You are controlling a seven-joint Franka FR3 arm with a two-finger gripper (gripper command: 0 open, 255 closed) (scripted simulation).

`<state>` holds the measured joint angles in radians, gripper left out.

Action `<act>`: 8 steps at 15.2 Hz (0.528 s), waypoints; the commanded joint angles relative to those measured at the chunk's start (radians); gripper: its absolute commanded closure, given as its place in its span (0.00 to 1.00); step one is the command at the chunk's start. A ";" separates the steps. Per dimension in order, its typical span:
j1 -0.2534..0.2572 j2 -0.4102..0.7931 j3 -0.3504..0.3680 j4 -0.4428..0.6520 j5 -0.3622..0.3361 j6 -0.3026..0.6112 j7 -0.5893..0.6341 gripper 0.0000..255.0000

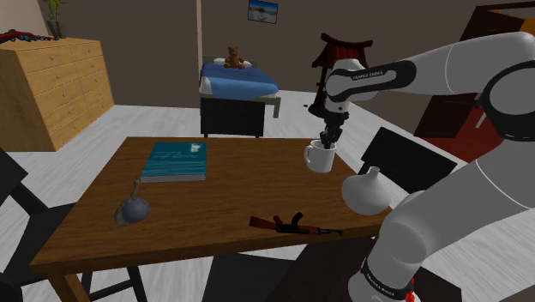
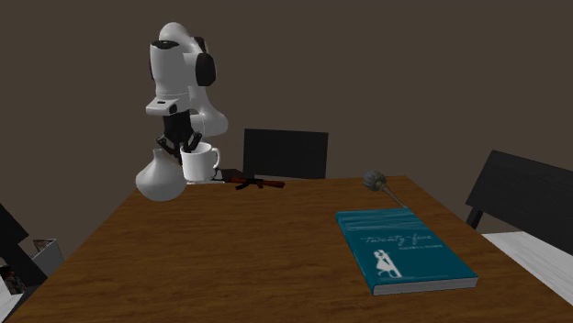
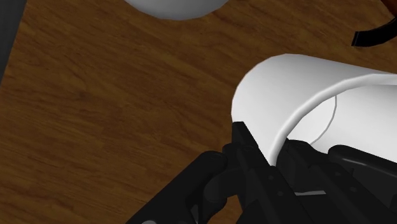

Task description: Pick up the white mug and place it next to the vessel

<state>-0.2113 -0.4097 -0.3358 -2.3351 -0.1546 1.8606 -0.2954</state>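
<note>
Clamping the rim of the white mug (image 1: pixel 320 158), one finger inside and one outside, the tool (image 1: pixel 329 142) held it upright at the wooden table (image 1: pixel 231 197). In the shoulder view the mug was near the white round-bellied vessel (image 1: pixel 369 190), at its 10 o'clock, not touching it. A teal book (image 1: pixel 174 160) lay at the mug's 9 o'clock, a toy rifle (image 1: pixel 293 225) at its 7 o'clock.

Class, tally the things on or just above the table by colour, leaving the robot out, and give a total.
White: 2, mug and vessel
Teal: 1, book
Grey: 1, stemmed ball
Brown and black: 1, rifle
Total: 5
</note>
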 commanded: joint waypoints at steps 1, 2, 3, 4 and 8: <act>0.000 0.006 -0.003 -0.022 -0.001 0.029 0.001 1.00; 0.000 0.010 -0.005 -0.033 -0.001 0.044 0.001 1.00; -0.001 0.014 -0.007 -0.043 -0.002 0.058 0.001 1.00; -0.001 0.018 -0.008 -0.053 -0.002 0.072 0.000 1.00; -0.001 0.037 -0.016 -0.092 -0.003 0.130 -0.001 1.00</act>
<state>-0.2121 -0.3767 -0.3498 -2.4155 -0.1571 1.9734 -0.2965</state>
